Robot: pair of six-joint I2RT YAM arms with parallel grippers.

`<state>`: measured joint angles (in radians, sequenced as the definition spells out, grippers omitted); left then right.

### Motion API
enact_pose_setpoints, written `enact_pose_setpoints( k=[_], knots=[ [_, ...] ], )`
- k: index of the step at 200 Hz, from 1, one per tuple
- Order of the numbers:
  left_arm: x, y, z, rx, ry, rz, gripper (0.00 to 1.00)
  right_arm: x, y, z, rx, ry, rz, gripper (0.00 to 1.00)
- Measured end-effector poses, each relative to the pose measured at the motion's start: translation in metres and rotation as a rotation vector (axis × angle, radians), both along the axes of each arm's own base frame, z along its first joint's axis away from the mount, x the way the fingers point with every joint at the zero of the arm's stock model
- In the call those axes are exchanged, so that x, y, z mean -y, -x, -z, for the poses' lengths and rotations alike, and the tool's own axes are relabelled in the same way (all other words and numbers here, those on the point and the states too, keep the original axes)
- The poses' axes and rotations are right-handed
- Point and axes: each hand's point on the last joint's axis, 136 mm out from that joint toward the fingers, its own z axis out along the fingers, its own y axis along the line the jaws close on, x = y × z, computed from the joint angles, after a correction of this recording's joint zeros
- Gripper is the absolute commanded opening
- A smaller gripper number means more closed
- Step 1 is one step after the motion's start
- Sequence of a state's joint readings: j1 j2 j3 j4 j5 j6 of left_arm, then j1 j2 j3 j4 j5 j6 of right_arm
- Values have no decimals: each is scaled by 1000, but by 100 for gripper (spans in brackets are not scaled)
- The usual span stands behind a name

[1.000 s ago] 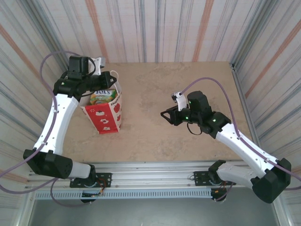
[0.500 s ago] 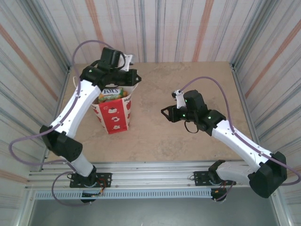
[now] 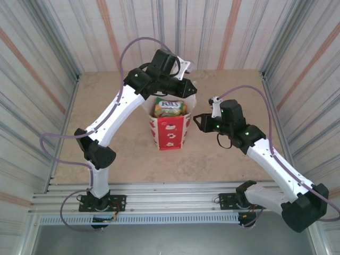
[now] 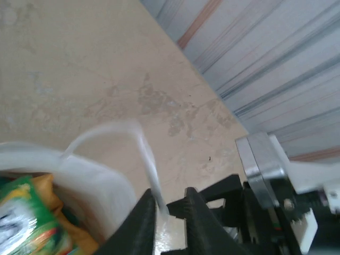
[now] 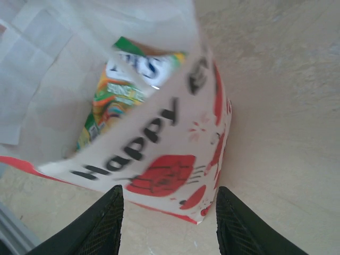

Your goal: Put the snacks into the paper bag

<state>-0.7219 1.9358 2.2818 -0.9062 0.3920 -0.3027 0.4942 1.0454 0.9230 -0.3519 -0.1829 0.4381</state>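
Left wrist view: the left gripper (image 4: pixel 170 201) has its two black fingers (image 4: pixel 142 226) drawn almost together. The white string handle (image 4: pixel 150 170) runs down into the narrow gap between them; they are opening and letting go of that handle. The handle loops up from the paper bag (image 4: pixel 101 180), whose blurred white rim lies just beside the fingers. Snacks (image 4: pixel 24 212) show inside the rim, green and orange.

Top external view: the left gripper (image 3: pixel 186 91) sits at the far right corner of the bag's mouth. The paper bag (image 3: pixel 169 133) stands upright, white above a red band with apple prints. Snacks (image 3: pixel 169 108) lie inside it, with a green, yellow and orange packet uppermost. We cannot tell whether the bag's base rests fully on the tabletop (image 3: pixel 239 85).

The right gripper (image 3: pixel 198 120) hangs just beside the bag's right wall, near rim height, jaws spread wide with nothing between them. We see no contact with the bag.

Right wrist view: its fingers frame the bag's "Happy" wall (image 5: pixel 159 159) from either side, apart from it. A packet (image 5: pixel 119 90) shows down inside the open mouth.
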Motion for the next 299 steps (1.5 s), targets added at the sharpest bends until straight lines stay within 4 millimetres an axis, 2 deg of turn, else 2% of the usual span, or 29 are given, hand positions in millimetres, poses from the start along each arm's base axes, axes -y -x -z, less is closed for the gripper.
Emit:
enact_pose_setpoints(
  k=[44,58,80,112,128,151,156,163,165,168,187,204,224,251,261,276,299],
  knots=[
    [-11,-3,-17,40,0,-36,60,17,-4,5,-49,-21,56,58],
    [-23,-4,-21,44,-14,-61,65,24,-7,6,-75,-42,81,59],
    [-54,-9,-31,62,-42,-133,72,33,-10,12,-109,-53,104,60],
    [-122,-6,-52,122,-79,-275,79,49,-14,18,-147,-54,136,60],
    [-166,1,-60,160,-99,-365,86,64,-20,17,-139,-45,168,60],
    [-233,11,-58,211,-133,-528,98,88,-28,17,-114,-18,216,62],
    [-249,15,-54,225,-145,-566,98,93,-30,17,-108,-11,227,67],
    [-266,19,-49,239,-157,-611,99,101,-32,17,-100,-2,241,81],
    [-271,20,-46,242,-161,-625,98,103,-33,16,-94,5,243,94],
    [-279,23,-43,247,-168,-644,99,105,-34,16,-94,3,251,100],
    [-312,33,-13,292,-194,-731,99,124,-42,15,-56,27,289,99],
    [-328,36,24,324,-221,-765,99,138,-50,23,-16,41,316,99],
    [-335,32,74,373,-273,-763,99,152,-53,48,-5,62,343,99],
    [-350,23,160,371,-362,-789,99,171,-58,82,9,92,392,99],
    [-358,23,185,354,-384,-810,99,179,-60,93,11,99,414,99],
    [-369,20,211,353,-389,-842,99,190,-65,108,18,114,447,99],
    [-378,12,241,363,-380,-876,99,199,-70,127,42,139,467,99]
  ],
)
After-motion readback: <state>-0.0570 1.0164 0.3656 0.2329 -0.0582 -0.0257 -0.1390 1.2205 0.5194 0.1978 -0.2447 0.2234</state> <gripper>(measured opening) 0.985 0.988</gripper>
